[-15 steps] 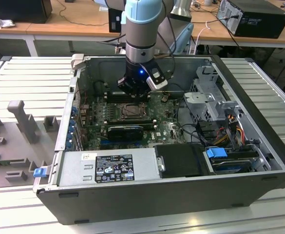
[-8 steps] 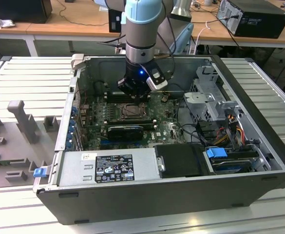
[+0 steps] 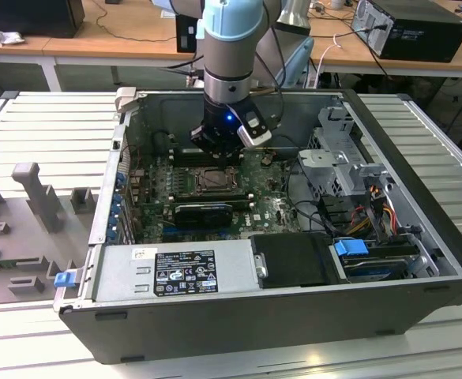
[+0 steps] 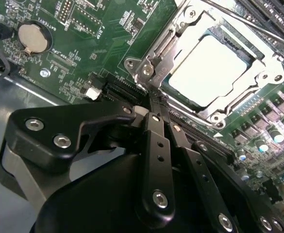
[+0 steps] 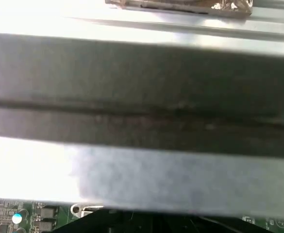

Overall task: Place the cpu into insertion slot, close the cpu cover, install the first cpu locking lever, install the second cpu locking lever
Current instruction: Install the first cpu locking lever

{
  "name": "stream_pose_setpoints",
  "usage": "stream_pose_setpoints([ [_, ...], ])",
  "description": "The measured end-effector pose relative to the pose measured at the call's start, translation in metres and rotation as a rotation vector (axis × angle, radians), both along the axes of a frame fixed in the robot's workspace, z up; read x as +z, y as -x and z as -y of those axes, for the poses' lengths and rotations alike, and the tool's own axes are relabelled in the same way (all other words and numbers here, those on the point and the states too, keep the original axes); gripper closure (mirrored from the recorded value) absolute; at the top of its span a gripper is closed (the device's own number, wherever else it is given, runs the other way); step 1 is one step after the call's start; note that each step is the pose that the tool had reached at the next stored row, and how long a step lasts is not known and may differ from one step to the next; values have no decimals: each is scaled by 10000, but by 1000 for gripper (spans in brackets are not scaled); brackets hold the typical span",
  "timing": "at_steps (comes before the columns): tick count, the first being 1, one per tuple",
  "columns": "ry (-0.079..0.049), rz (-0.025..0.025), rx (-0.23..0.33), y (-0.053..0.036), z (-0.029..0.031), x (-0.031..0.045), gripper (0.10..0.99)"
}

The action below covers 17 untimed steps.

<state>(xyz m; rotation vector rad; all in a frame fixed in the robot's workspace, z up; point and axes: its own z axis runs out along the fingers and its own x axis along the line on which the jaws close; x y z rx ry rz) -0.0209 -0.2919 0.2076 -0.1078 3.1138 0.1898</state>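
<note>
In the second wrist view the cpu (image 4: pixel 205 68) lies flat in the insertion slot (image 4: pixel 146 68), its pale face showing through the window of the cpu cover (image 4: pixel 265 77). The silvery cover lies down over it. A thin metal lever (image 4: pixel 165 44) runs along one side of the cover. My gripper (image 4: pixel 155 103) has its black fingers (image 4: pixel 157 141) shut together, tips just off the socket's corner by the lever's end, with nothing seen between them. In the exterior view the gripper (image 3: pixel 215 156) hangs low over the insertion slot (image 3: pixel 215 180) on the green motherboard.
The open computer case (image 3: pixel 404 158) walls in the board. A black card with a heatsink (image 3: pixel 203 212) lies just in front of the socket, the power supply (image 3: pixel 175 272) nearer still. Drive cage and cables (image 3: pixel 357 189) fill the exterior view's right. A coin battery (image 4: pixel 32 39) sits on the board.
</note>
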Motion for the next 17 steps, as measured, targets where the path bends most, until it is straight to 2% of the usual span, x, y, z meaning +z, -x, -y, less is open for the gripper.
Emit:
stream_pose_setpoints([
  [3,1,-2,1,0,0,129,980],
  [4,2,-2,2,0,0,138,980],
  [17,11,-1,1,0,60,135,980],
])
